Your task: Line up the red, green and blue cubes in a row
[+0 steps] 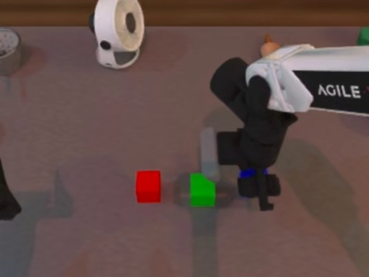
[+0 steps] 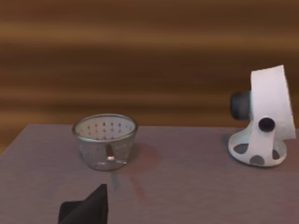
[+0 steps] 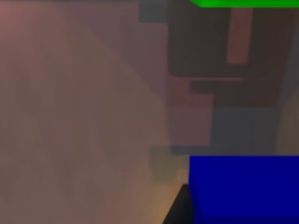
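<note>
The red cube (image 1: 148,186) rests on the table left of centre. To its right, with a gap between them, is the green cube (image 1: 202,190). My right gripper (image 1: 257,189) points down just right of the green cube and is shut on the blue cube (image 1: 249,173), which the arm mostly hides from above. The right wrist view shows the blue cube (image 3: 243,189) close up beside a dark fingertip (image 3: 180,210), with the green cube's edge (image 3: 247,3) farther off. My left arm (image 1: 6,199) stays parked at the left edge; one of its fingertips (image 2: 88,205) shows, well off to one side.
A white fan (image 1: 118,32) stands at the back, left of centre. A perforated metal cup (image 1: 8,49) sits in the back left corner. The tan tip of an object (image 1: 268,43) peeks out behind the right arm. Along the back runs a wooden wall (image 2: 149,60).
</note>
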